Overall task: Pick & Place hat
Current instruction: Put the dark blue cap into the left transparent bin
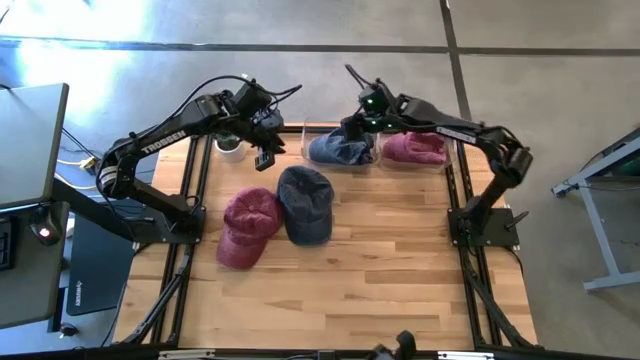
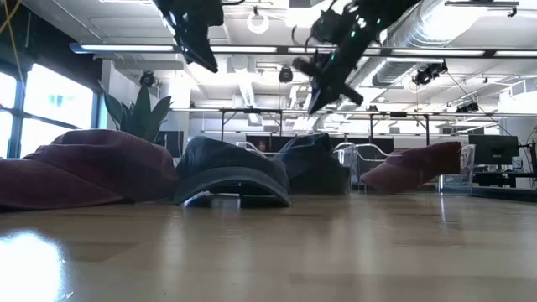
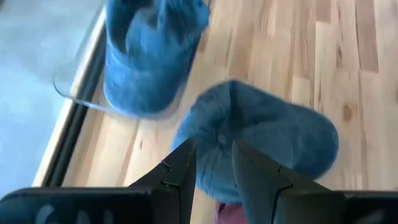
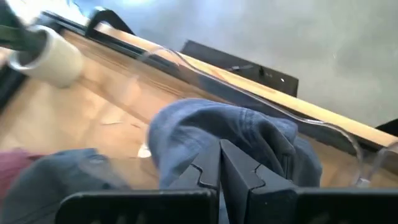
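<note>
Two hats lie on the wooden table: a navy hat (image 1: 305,203) (image 3: 261,140) and a maroon hat (image 1: 249,226) to its left, both resting on their brims and crowns. A blue denim hat (image 1: 340,150) (image 4: 217,134) and a second maroon hat (image 1: 415,148) sit in separate clear bins (image 1: 378,158) at the far edge. My left gripper (image 1: 265,157) (image 3: 212,167) hovers open above the table, between the white pot and the denim hat's bin. My right gripper (image 1: 355,124) (image 4: 219,163) is shut, raised above the denim hat.
A white pot with a plant (image 1: 229,144) (image 4: 46,55) stands at the far left corner, close to my left arm. Dark frame rails (image 1: 186,215) run along the table's sides. Bare wood (image 1: 380,280) fills the near half of the table.
</note>
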